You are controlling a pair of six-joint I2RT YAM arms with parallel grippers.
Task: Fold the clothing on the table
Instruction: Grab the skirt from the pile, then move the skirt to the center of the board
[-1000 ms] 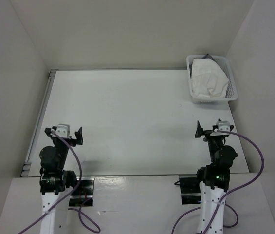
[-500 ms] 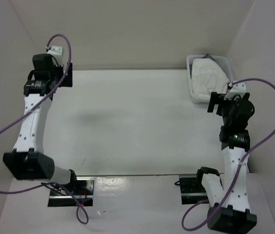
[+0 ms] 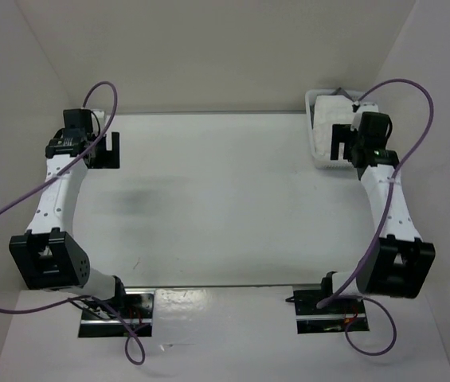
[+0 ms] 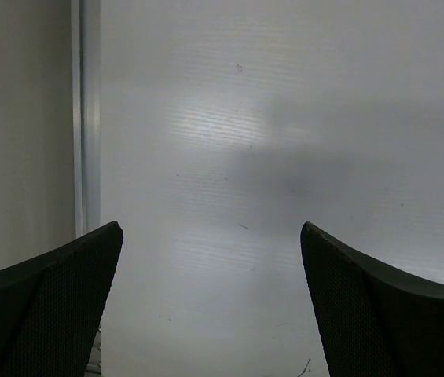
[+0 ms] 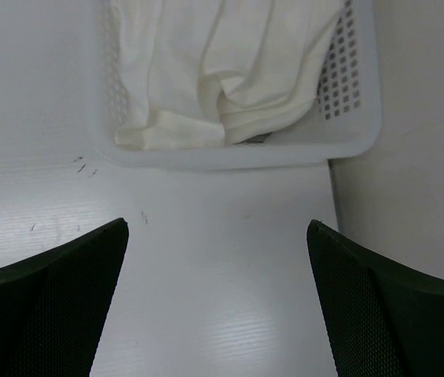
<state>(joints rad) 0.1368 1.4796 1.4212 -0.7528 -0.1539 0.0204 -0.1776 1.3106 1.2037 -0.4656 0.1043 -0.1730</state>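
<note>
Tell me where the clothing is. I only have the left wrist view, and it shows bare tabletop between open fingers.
Observer: The clothing is bunched in a white mesh basket at the far right corner of the table.
Operator: Report the right gripper.
Observer: The right gripper is open and empty, facing the basket, touching nothing.
Operator: Place my left gripper.
Observer: The left gripper hangs at the far left, across the table from the basket.
</note>
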